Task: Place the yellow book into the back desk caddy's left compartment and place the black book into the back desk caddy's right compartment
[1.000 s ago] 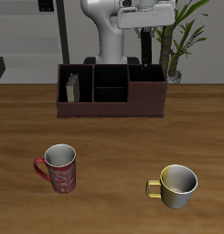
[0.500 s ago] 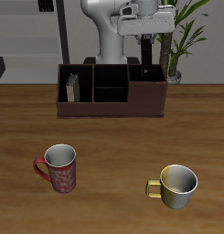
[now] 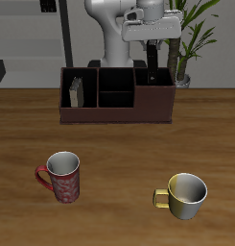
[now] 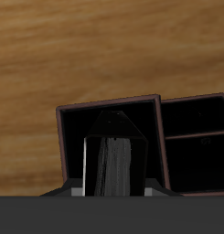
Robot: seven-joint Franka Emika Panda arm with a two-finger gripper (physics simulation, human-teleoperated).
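My claw (image 3: 151,48) is clamped on the black book (image 4: 114,163), a thin, all-black hardcover held upright, directly above the right compartment (image 4: 109,137) of the back desk caddy (image 3: 116,109); the yellow book (image 3: 77,92) stands in the left compartment (image 3: 79,93).

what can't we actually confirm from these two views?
- Gripper state: in the exterior view dark fingers blend with the black book; the wrist view does not show the fingertips clearly.
- Yellow book: exterior view, lower part hidden by the back desk caddy front wall.
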